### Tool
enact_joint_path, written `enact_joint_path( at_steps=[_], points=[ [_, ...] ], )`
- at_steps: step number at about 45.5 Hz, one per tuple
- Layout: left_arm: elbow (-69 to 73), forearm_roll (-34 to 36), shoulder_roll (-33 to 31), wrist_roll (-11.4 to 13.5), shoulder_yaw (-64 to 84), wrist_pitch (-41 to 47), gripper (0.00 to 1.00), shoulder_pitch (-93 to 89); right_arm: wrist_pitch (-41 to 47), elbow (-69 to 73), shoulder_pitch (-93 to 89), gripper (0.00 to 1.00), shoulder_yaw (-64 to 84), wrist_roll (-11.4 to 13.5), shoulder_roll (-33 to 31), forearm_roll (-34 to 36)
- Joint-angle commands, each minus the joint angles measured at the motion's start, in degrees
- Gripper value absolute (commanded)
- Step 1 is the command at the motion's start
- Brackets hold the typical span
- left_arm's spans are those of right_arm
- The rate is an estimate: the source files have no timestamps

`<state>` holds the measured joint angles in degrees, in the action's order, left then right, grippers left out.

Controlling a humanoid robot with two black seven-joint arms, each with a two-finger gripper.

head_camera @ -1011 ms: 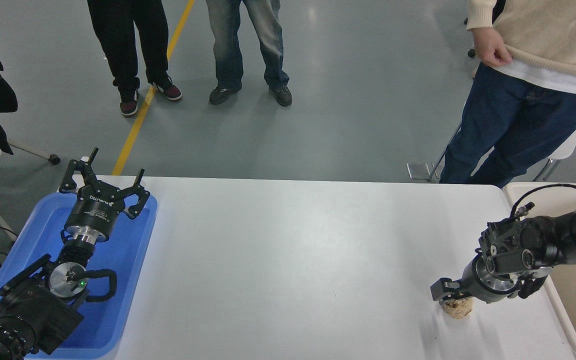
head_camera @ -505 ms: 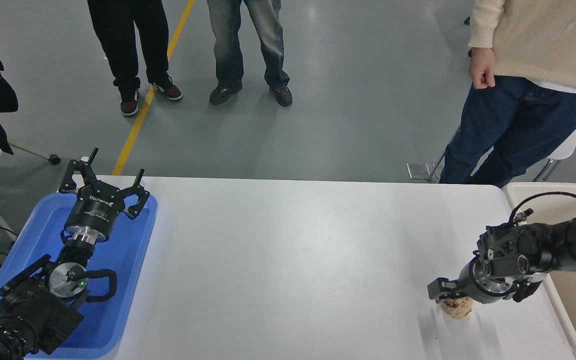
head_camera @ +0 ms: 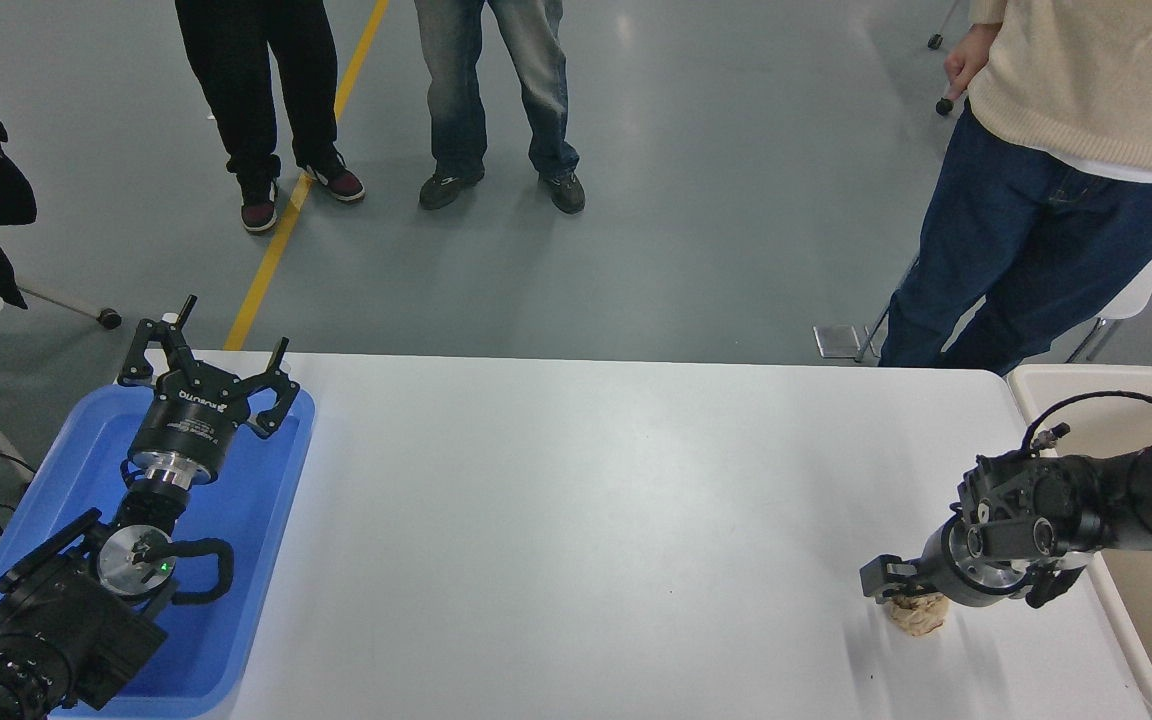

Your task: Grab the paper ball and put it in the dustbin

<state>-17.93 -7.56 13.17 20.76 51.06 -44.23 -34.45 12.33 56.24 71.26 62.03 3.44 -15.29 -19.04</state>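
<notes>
My right gripper stays clenched on the paper ball at the table's near right, barely shifted; dustbin just right. Left gripper remains open over the blue tray.

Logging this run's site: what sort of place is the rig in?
Probably a lab or workshop floor: bare grey concrete with a yellow floor line, a white table holding a blue tray, and people standing watching.

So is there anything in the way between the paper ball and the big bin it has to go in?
No, nothing visible. The paper ball sits under the right gripper near the table's right edge, and only bare white table lies between it and the dustbin beside that edge.
</notes>
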Motion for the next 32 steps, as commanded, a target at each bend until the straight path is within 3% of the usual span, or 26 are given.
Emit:
enact_joint_path(
  at_steps=[1, 9, 14, 21, 28, 32],
  points=[
    [0.0, 0.0, 0.0, 0.0, 0.0, 0.0, 1.00, 0.0, 0.0, -0.3, -0.7, 0.96, -0.4, 0.0, 0.0, 0.0],
    [0.0, 0.0, -0.1, 0.0, 0.0, 0.0, 1.00, 0.0, 0.0, -0.3, -0.9, 0.85, -0.5, 0.1, 0.0, 0.2],
    [0.0, 0.0, 0.0, 0.1, 0.0, 0.0, 1.00, -0.1, 0.0, -0.4, -0.9, 0.72, -0.8, 0.1, -0.1, 1.4],
    [0.0, 0.0, 0.0, 0.0, 0.0, 0.0, 1.00, 0.0, 0.1, -0.4, -0.9, 0.41, -0.8, 0.1, -0.2, 4.6],
    [0.0, 0.0, -0.1, 0.0, 0.0, 0.0, 1.00, 0.0, 0.5, -0.3, -0.7, 0.00, -0.8, 0.1, -1.1, 5.4],
    [0.0, 0.0, 0.0, 0.0, 0.0, 0.0, 1.00, -0.1, 1.0, 0.1, -0.7, 0.00, -0.6, 0.1, -1.1, 5.6]
  ],
)
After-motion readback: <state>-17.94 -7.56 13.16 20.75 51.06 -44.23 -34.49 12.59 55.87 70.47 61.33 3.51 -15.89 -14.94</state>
